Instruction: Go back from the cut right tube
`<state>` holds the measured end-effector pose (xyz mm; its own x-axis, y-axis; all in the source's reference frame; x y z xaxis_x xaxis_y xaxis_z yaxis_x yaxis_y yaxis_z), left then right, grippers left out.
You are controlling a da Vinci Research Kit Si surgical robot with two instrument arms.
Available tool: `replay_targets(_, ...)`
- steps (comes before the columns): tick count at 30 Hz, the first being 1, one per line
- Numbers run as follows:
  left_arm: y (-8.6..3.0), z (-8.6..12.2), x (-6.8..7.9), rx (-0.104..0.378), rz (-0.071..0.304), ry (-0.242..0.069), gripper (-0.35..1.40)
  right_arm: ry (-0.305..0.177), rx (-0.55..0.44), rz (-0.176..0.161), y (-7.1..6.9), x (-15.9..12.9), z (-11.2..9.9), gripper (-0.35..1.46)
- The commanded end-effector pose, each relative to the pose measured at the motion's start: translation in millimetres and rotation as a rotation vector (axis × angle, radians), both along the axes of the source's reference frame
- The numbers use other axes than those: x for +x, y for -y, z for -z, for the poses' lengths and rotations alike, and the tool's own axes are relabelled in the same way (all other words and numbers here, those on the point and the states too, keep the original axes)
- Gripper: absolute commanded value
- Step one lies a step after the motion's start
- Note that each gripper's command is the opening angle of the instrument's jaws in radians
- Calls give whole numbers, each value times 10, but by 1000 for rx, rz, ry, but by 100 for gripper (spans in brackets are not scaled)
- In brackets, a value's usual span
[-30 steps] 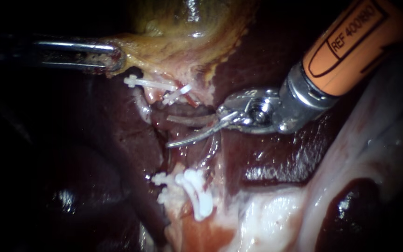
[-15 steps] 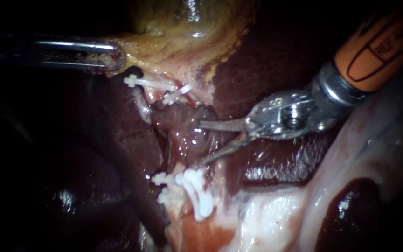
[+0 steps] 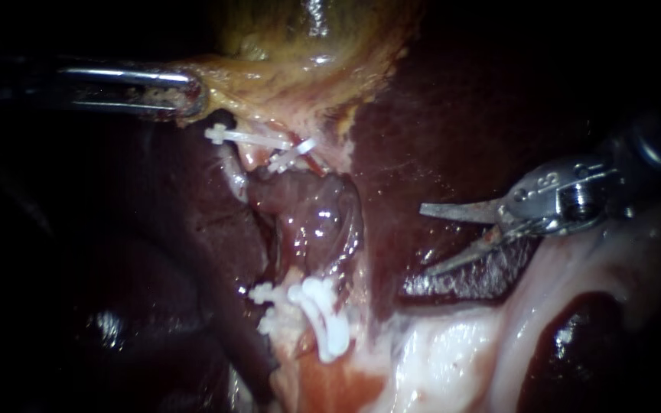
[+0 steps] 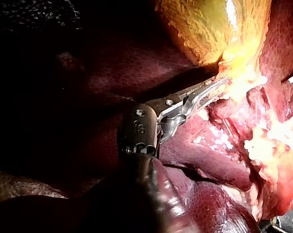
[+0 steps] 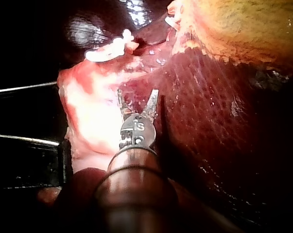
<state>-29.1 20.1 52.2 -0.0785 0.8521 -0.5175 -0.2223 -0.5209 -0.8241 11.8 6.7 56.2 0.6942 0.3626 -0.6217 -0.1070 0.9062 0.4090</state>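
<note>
- cut right tube: centre of the endoscope view, a glossy purplish stump btwn the 2 upper clips and the lower clips, which sit bunched in a white cluster.
- right instrument: at the right of the frame, mid-height, well apart from the tube. Its 2 blades are spread w/ a clear gap and nothing btwn them.
- Writing: a small stamped mark shows on the right instrument's joint housing in the endoscope & right wrist views. The left instrument has a similar one in the left wrist view.
- Pose, right: shaft enters at the right edge and is mostly dark. Blades point left, the upper one about level, the lower one angled down-left over the liver, just above the pale tissue.
- left instrument: upper left, lying level, jaws clamped on the yellow edge of the gallbladder.
- Left wrist view only: the toothed inner jaw edge of the left instrument, biting the gallbladder's ragged fringe.
- Right wrist view only: the right instrument's blades seen as a V from behind. Their tips are over the border of pale tissue and liver, w/ the clip cluster further ahead.
</note>
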Motion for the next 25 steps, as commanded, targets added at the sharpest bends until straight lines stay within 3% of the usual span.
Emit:
replay_targets(1, 1, -2, -3, -3, 3, -3, -35, -1, 1, 1, 0, -1, 0, 143)
replay_targets(13, 15, -43, -43, -24, -17, -7, -35, -1, 1, 1, 0, -3, 0, 145)
replay_targets(25, 16, -46, -46, -20, -19, -8, -35, 0, 0, -2, -1, -2, 0, 145)
